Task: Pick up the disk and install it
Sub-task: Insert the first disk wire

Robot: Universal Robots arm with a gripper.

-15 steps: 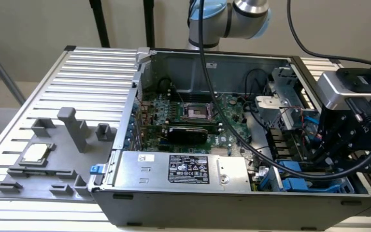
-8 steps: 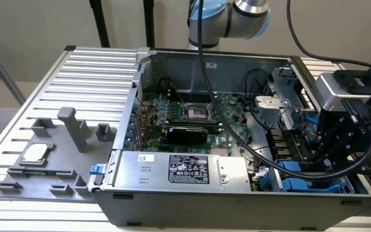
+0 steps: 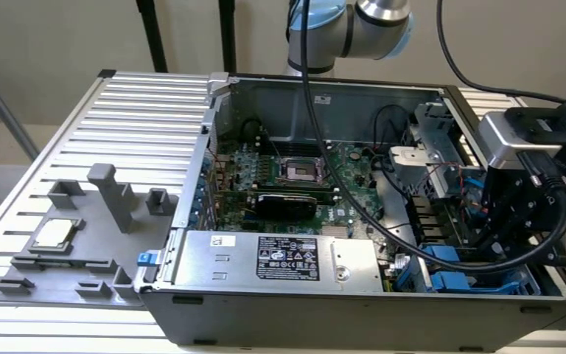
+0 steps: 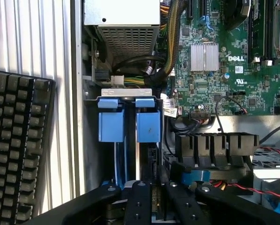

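Bench [image 3: 116, 103]: at the exterior view's left, slatted metal, carrying a grey fixture [image 3: 77, 265] with a small silver chip [image 3: 55, 234] that is not my target.
Case [image 3: 293, 310]: in the middle, open, with the motherboard [image 3: 293, 166] exposed.
Disk [image 4: 136, 161]: at the right, edge-on in the drive bay between blue carrier tabs [image 4: 147, 124].
Claw [image 4: 155, 197]: narrowed almost closed, apparently clamped on the disk's near end, though I can't be sure because the contact is half hidden.
Handling: I judge it dense, rigid and shock-sensitive. The metal faces look slick, so I'd grip the blue frame edges.
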